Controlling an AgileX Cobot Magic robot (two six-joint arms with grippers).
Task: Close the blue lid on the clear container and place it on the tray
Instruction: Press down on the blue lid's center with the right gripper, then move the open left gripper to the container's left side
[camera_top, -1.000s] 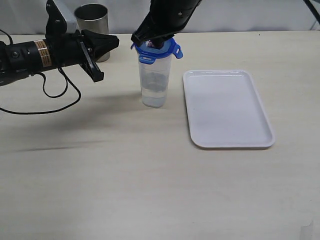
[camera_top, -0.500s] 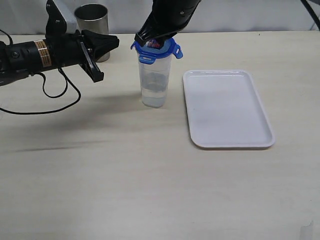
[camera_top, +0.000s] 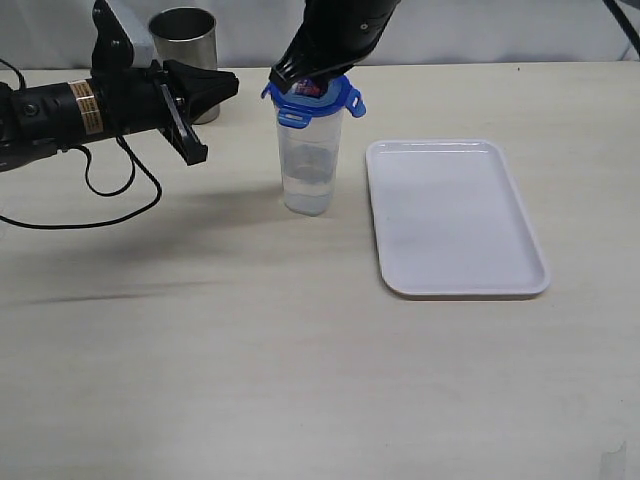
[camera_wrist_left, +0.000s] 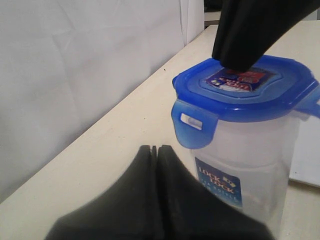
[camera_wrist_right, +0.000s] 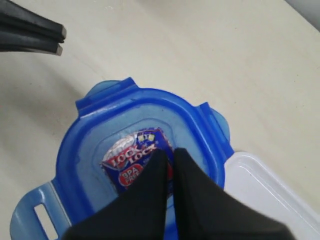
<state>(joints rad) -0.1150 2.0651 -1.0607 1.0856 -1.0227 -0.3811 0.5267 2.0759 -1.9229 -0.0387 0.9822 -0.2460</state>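
Right tool's closed tips atop blue lid (camera_wrist_right: 82, 150)

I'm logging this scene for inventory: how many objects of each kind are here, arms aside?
Lid: 1
Container: 1
Tray: 1
Cup: 1
Total: 4

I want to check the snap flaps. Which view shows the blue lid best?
The right wrist view: the blue lid fills it from above, flaps visible. The left wrist view shows its side; the exterior view shows it small.
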